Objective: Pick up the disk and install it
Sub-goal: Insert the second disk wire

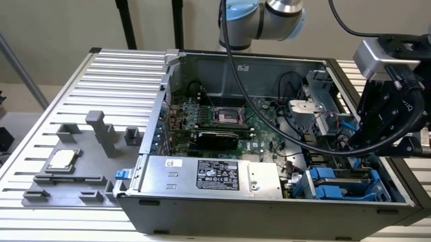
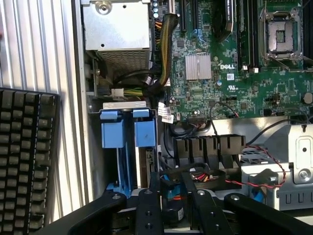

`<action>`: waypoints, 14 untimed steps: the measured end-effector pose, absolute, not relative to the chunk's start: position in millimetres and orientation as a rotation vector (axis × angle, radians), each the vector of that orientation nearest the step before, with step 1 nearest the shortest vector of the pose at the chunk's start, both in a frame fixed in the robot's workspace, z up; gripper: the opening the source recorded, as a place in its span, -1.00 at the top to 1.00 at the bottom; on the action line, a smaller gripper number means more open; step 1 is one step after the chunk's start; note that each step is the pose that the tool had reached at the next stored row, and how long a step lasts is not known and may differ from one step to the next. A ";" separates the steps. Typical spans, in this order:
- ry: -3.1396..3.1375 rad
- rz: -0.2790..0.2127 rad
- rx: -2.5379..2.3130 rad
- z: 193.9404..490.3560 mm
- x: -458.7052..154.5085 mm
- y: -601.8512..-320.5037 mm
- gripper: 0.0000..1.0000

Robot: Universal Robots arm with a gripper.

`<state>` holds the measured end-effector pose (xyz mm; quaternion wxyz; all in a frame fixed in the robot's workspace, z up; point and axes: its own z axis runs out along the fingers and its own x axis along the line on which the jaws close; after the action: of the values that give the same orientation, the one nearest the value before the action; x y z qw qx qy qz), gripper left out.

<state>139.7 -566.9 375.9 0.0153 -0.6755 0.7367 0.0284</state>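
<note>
Disk (image 1: pixel 334 182): sat in the blue-railed drive bay at a corner of the open computer case (image 1: pixel 269 214), beside the power supply (image 1: pixel 212 176); blue tabs (image 2: pixel 128 128) up. Judged rigid, fairly heavy, shock-sensitive; best taken by the plastic rails, not the label face. Gripper (image 2: pixel 173 205): hovered above the bay near a fan (image 2: pixel 205 177), fingers partly spread, nothing pinched. Keyboard (image 2: pixel 27 156) lay outside the case.

Exterior high and oblique, wrist close overhead; shared: open computer case (image 1: pixel 269 126).
</note>
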 end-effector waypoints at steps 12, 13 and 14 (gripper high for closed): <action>2.329 0.026 -2.118 372.5 139.7 -560.9 0.58; 2.329 0.025 -2.118 372.1 139.6 -560.9 0.62; 2.329 0.025 -2.117 371.9 139.2 -561.0 0.67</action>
<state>139.2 -561.0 371.9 -0.0032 -0.6726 0.7399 0.0080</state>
